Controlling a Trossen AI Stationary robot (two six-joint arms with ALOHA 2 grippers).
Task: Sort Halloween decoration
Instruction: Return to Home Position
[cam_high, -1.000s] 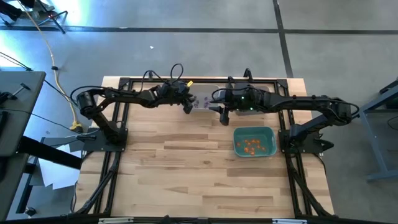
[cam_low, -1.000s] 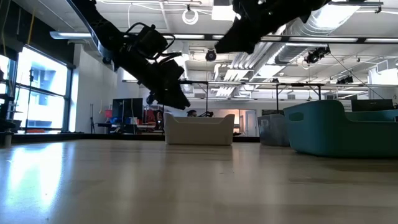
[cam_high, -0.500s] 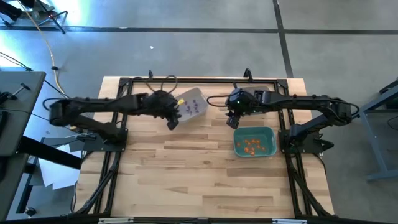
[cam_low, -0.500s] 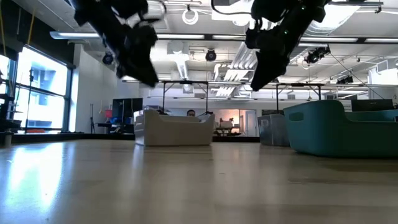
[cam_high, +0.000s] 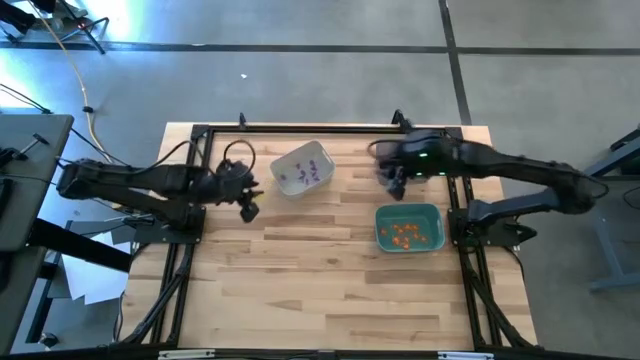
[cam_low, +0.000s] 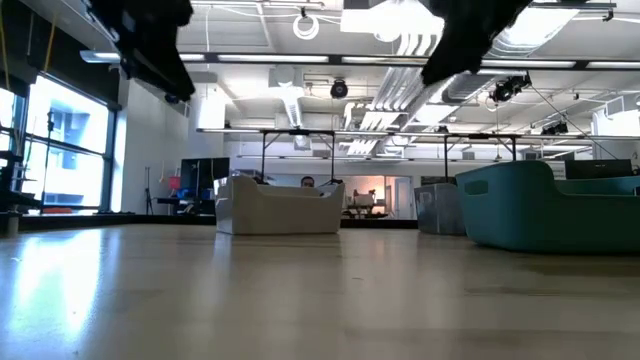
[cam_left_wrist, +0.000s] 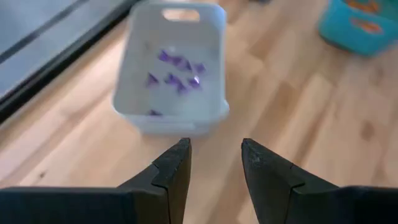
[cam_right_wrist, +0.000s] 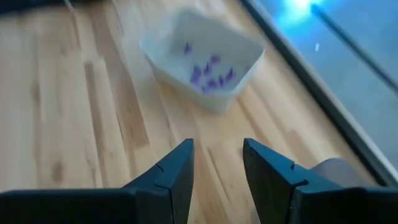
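Purple Halloween decoration pieces (cam_left_wrist: 177, 68) lie in a white bin (cam_high: 302, 167) that stands askew on the table's far middle. Orange pieces (cam_high: 404, 233) lie in a teal bin (cam_high: 409, 226) at the right. My left gripper (cam_high: 248, 208) hangs open over bare wood to the left of the white bin, and its fingers (cam_left_wrist: 174, 168) point at the bin's near wall. My right gripper (cam_high: 392, 185) hangs open between the white bin and the teal bin, above the table. The right wrist view shows the white bin (cam_right_wrist: 202, 59) beyond that gripper's open fingers.
A black frame rail (cam_high: 320, 128) runs along the table's far edge, and arm mounts stand at both sides. The near half of the wooden table (cam_high: 320, 290) is bare. In the low view the teal bin (cam_low: 550, 205) stands right of the white bin (cam_low: 280, 205).
My left gripper has drawn back from over the white bin toward the table's left edge and risen. My right gripper has pulled back toward the right edge. The white bin has slid a little to the left and turned askew.
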